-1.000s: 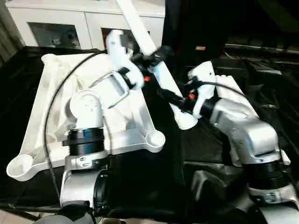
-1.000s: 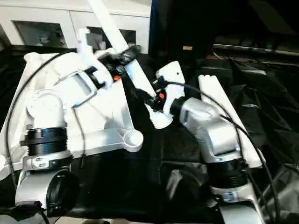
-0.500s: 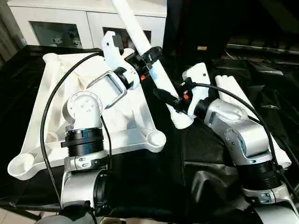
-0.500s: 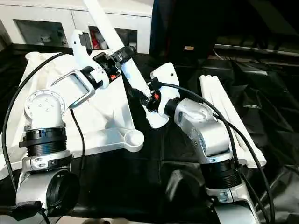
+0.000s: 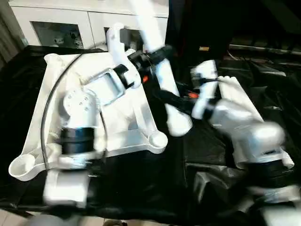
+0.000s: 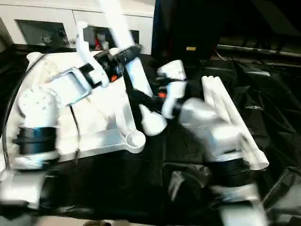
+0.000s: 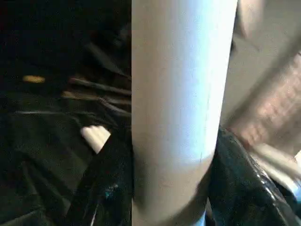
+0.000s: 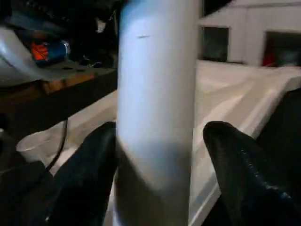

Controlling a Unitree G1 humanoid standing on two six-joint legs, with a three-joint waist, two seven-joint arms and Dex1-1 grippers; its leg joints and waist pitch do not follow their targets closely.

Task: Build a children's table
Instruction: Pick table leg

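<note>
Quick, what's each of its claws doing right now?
Left gripper: closed on the white table leg.
Right gripper: around the same leg, with a gap at one finger; grip cannot be told.

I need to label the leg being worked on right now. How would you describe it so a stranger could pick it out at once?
Start at the white ribbed table top lying on the black-covered work table. Just off its right edge, one white tube leg slants up toward the white cabinet, between the left gripper and the right gripper. Unlike the spare legs lying flat farther right, it is raised off the cloth.
</note>
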